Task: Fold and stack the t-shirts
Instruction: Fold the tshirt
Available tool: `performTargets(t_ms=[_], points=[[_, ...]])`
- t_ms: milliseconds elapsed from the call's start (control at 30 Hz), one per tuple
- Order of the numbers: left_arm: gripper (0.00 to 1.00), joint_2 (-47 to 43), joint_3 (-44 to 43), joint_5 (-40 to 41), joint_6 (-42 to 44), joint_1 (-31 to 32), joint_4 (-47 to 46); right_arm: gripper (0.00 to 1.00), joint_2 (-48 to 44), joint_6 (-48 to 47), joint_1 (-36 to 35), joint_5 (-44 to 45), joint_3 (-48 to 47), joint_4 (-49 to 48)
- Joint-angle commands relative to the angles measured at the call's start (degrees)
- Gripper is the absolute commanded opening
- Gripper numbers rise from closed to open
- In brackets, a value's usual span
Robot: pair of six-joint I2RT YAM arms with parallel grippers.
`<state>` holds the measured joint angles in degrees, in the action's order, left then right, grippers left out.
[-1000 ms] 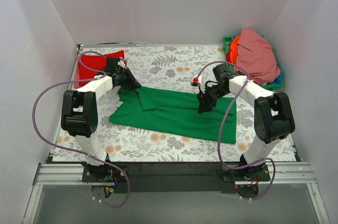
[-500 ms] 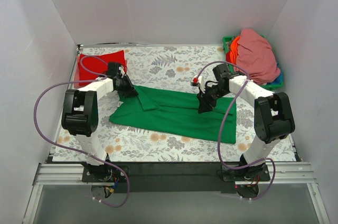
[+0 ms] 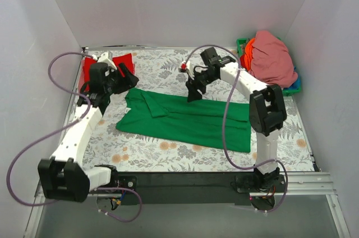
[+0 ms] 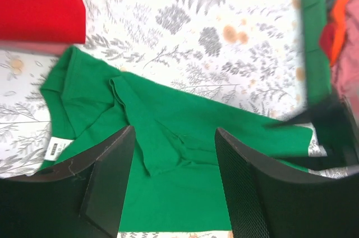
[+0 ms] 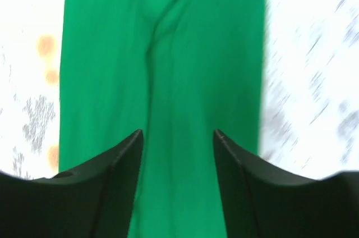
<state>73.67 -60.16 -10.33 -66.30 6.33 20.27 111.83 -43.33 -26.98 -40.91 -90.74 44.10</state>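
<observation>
A green t-shirt [image 3: 185,121] lies in a long folded strip across the middle of the floral table, collar end to the left [image 4: 185,159] [image 5: 168,53]. A folded red t-shirt [image 3: 124,60] lies at the back left corner [image 4: 39,2]. Pink [image 3: 275,58] and orange [image 3: 248,53] t-shirts are heaped in the basket at the back right. My left gripper [image 3: 130,78] [image 4: 175,137] hovers open above the green shirt's collar end, nothing between its fingers. Over the strip's back edge my right gripper [image 3: 194,93] [image 5: 178,133] is also open and empty.
The green plastic basket [image 3: 241,44] [image 4: 314,30] stands in the back right corner against the white walls. White walls close in the table on three sides. Purple cables loop from both arms.
My left gripper opened and drew back up to the left, off the green shirt's collar end. My right gripper opened wider and swung from the shirt's right part to its back edge.
</observation>
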Motion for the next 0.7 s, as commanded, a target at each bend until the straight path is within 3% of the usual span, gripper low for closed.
performTargets(t_ms=[0, 33, 100, 133, 167, 200, 233, 267, 567, 667], points=[[0.58, -9.2, 5.7, 4.0, 3.0, -0.8, 0.4, 0.61, 9.2, 10.5, -2.6, -5.1, -14.8, -0.9], [0.58, -11.3, 8.1, 4.4, 3.2, -0.8, 0.6, 0.67, 12.4, 14.1, -3.1, -5.4, -19.3, -1.0], [0.58, -15.5, 10.8, 6.3, 3.5, -0.8, 3.1, 0.73, 25.9, 25.5, -4.7, -4.0, -39.3, -1.3], [0.58, -17.6, 11.9, 6.8, 3.4, -0.9, 4.2, 0.76, 28.7, 32.4, -4.8, -4.1, -43.3, -3.9], [0.58, -18.5, 12.3, 7.2, 3.4, -0.9, 4.5, 0.80, 29.3, 38.8, -5.4, -2.0, -40.6, -12.9], [0.58, -19.6, 12.7, 7.5, 3.3, -0.9, 5.1, 0.98, 28.6, 41.0, -5.6, -0.1, -36.9, -18.8], [0.58, -19.8, 12.6, 7.9, 3.7, -0.9, 5.4, 0.98, 28.1, 45.2, -5.7, 1.0, -32.5, -26.2], [0.58, -18.3, 11.7, 7.9, 4.2, -0.9, 5.8, 0.98, 32.5, 50.8, -5.7, 3.2, -37.4, -29.6], [0.57, -17.9, 11.8, 7.2, 4.8, -0.9, 5.0, 0.98, 34.9, 54.9, -6.2, -1.1, -31.0, -30.9], [0.58, -18.2, 11.9, 7.6, 5.0, -0.9, 5.3, 0.88, 34.3, 54.1, -6.9, -2.6, -28.7, -30.0]])
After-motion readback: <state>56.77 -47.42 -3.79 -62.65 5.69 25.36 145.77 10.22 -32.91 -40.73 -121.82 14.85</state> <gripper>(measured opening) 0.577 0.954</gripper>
